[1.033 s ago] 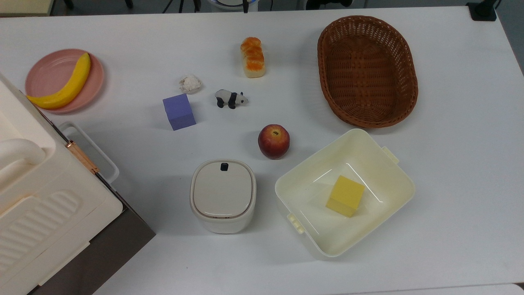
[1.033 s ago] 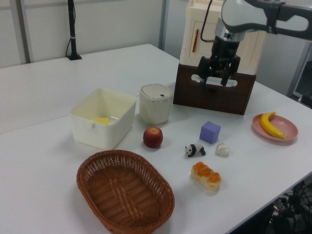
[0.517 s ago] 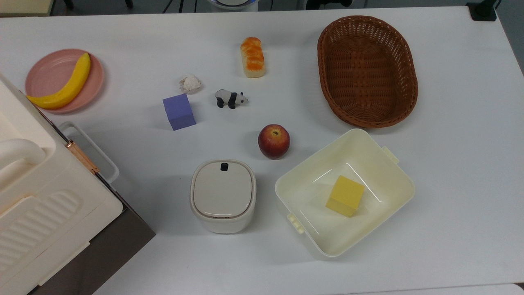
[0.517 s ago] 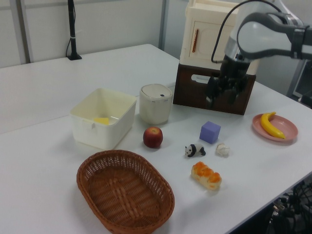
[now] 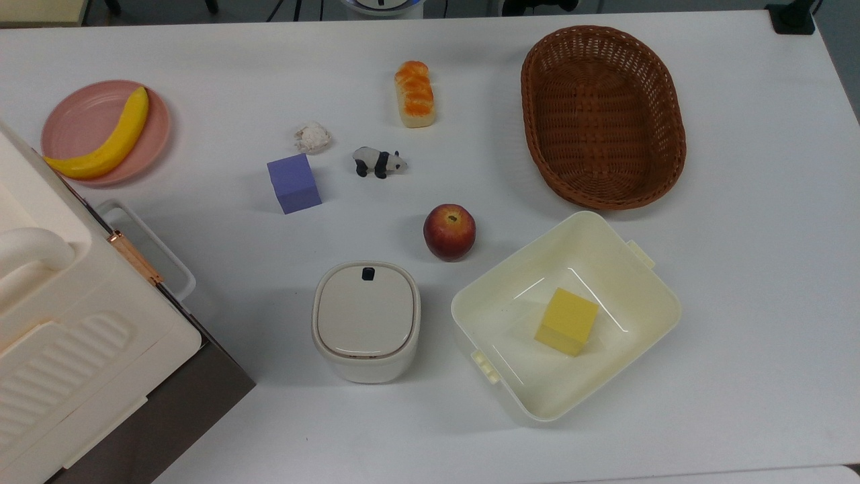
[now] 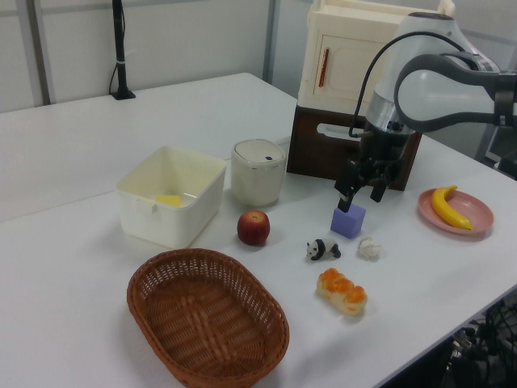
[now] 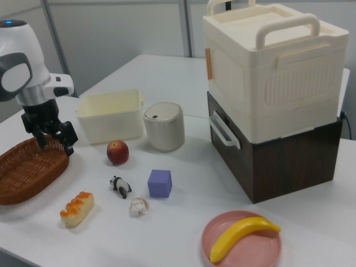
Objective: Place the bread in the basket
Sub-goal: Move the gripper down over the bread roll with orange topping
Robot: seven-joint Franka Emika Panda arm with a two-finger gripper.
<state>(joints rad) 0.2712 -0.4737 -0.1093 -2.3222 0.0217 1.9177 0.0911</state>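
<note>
Top view: the bread (image 5: pixel 414 93) lies on the white table (image 5: pixel 752 282), lengthwise toward the top view's upper edge, well apart from the wicker basket (image 5: pixel 603 115) on the top view's right, which holds nothing. Below the loaf stand a toy panda (image 5: pixel 379 162), a small white wad (image 5: pixel 312 137) and a purple cube (image 5: pixel 293 183); an apple (image 5: pixel 449 232) sits between the panda and a cream tub (image 5: pixel 631 265) that holds a yellow cube (image 5: pixel 567 320). A lidded cream canister (image 5: pixel 366 320) stands just beside the tub, and a banana (image 5: pixel 104 140) rests on a pink plate (image 5: pixel 74 114).

The left view adds the arm: its gripper (image 6: pixel 359 191) hangs above the table, in front of the purple cube (image 6: pixel 348 220) as the left view shows it, with the two dark fingers (image 6: pixel 345 194) spread apart and nothing between them. The bread (image 6: pixel 342 291) lies nearer the camera, apart from the gripper, and the basket (image 6: pixel 207 323) sits at the left view's lower left.

The right view shows the gripper (image 7: pixel 53 138) from another side — fingers apart, overlapping the rim of the basket (image 7: pixel 28 169) as seen from there — with the bread (image 7: pixel 77 208) on the table below it. The right view also shows a cream carry-box (image 7: pixel 275 67) stacked on a dark brown drawer unit (image 7: pixel 289 156).
</note>
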